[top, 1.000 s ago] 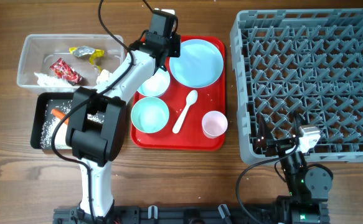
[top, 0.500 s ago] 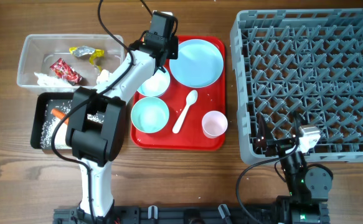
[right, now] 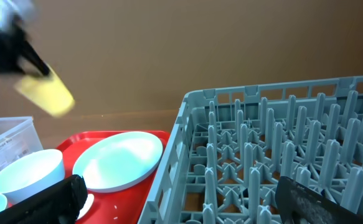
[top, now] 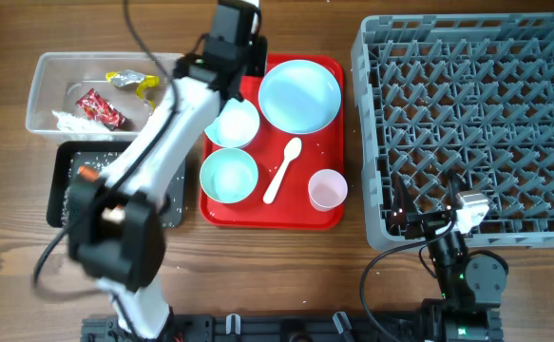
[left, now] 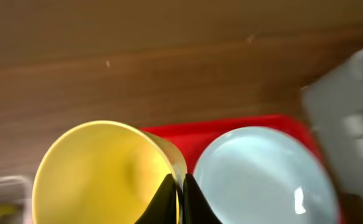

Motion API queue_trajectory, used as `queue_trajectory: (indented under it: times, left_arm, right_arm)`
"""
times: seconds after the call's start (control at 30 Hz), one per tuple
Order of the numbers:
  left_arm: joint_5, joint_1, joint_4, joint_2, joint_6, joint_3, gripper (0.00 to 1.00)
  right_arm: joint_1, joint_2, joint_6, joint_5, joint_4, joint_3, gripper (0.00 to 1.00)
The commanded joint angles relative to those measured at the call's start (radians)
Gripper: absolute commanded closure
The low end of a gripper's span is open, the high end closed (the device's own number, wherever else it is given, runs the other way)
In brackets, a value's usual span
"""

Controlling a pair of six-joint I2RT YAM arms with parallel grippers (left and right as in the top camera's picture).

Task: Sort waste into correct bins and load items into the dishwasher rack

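One change was logged against a second before: the left claw (left: 180, 190), then low over the far left corner of the red tray (top: 329, 217), was now clamped shut on the rim of the yellow cup (left: 100, 168). In the right wrist view the cup was seen lifted clear of the tray, tilted in the air. In the overhead view the left arm was blurred.

Nothing else had been shifted. The light blue plate (top: 299, 95), light blue bowl (top: 234, 123), mint bowl (top: 229, 176), white spoon (top: 283, 169) and pink cup (top: 327, 189) were left on the tray. The right claw (right: 181, 205) was held wide open and empty at the near edge of the grey rack (top: 467, 104).

The wrappers and tissue were seen in the clear tub (top: 44, 95), the carrot and rice in the black tray (top: 58, 180).

A brown wood-grain tabletop (top: 29, 256) was shown, with a plain brown wall behind. Small print inside the tub could not be read.
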Motion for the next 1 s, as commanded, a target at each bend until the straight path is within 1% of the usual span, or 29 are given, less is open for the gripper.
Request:
queue_trajectory:
  times: [0.0,0.03,0.1,0.2,0.27,0.37,0.47,0.53,0.57,0.63,0.67,0.7,0.8,0.87,0.97]
  left_arm:
    - [0.098,0.026,-0.074,-0.173,-0.035,0.008,0.96]
    - [0.166,0.046,-0.1,-0.203,-0.037,0.008,0.96]
    - [0.351,0.101,-0.142,-0.237,-0.057,0.008,0.96]
    - [0.814,0.271,-0.198,-0.232,-0.059,0.008,0.96]
    - [1.096,0.391,-0.188,-0.193,-0.058,0.006,0.96]
    - [1.258,0.465,-0.17,-0.155,-0.057,0.005,0.96]
    - [1.326,0.509,-0.17,-0.133,-0.053,-0.002,0.96]
    - [1.333,0.512,-0.166,-0.133,-0.016,-0.003,0.96]
    - [1.356,0.51,-0.153,-0.133,-0.001,-0.003,0.96]
    - [1.37,0.508,-0.136,-0.133,-0.001,-0.003,0.96]
    - [1.37,0.508,-0.135,-0.133,0.002,-0.003,0.96]
    - [1.37,0.505,-0.137,-0.133,0.002,-0.003,0.96]
    - [1.392,0.502,-0.136,-0.133,0.002,-0.005,0.96]
    - [1.4,0.501,-0.137,-0.133,0.001,-0.005,0.96]
    - [1.4,0.493,-0.137,-0.133,0.001,-0.006,0.96]
  right_arm:
    - [0.004,0.0,-0.012,-0.01,0.005,-0.001,0.0]
    - [0.004,0.0,-0.012,-0.01,0.005,-0.001,0.0]
    - [0.004,0.0,-0.012,-0.01,0.005,-0.001,0.0]
    - [0.004,0.0,-0.012,-0.01,0.005,-0.001,0.0]
    - [0.004,0.0,-0.012,-0.01,0.005,-0.001,0.0]
    - [0.004,0.0,-0.012,-0.01,0.005,-0.001,0.0]
    - [0.004,0.0,-0.01,-0.01,0.005,-0.001,0.0]
    - [0.004,0.0,-0.005,-0.031,0.005,-0.001,0.0]
    - [0.004,0.0,0.023,-0.036,0.006,-0.001,0.0]
    - [0.004,0.0,0.177,-0.037,0.015,-0.001,0.0]
    - [0.004,0.0,0.23,-0.043,0.014,-0.001,0.0]
    - [0.004,0.002,0.245,-0.105,0.01,-0.001,0.0]
    - [0.004,0.036,0.249,-0.274,0.011,0.024,0.0]
    - [0.004,0.071,0.248,-0.311,0.006,0.056,0.0]
    - [0.004,0.209,0.17,-0.396,-0.007,0.177,0.0]
